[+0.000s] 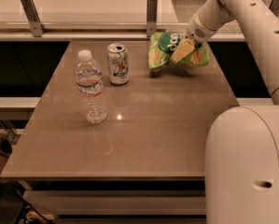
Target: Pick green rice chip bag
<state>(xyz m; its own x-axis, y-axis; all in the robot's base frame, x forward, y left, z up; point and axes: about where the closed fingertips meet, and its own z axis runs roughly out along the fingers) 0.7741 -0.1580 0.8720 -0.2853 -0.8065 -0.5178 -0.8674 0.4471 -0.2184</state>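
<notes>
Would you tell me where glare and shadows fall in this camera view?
Camera view: warm light; a glare spot on the table beside the water bottle; the far counter is washed out; a dark shadow lies under the green rice chip bag, held in the hand at the far edge.

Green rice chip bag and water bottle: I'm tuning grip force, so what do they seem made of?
The green rice chip bag looks like thin plastic film: crinkled, slightly glossy. The water bottle seems clear plastic: see-through body, white cap. The hand grips the bag at the table's far right.
</notes>
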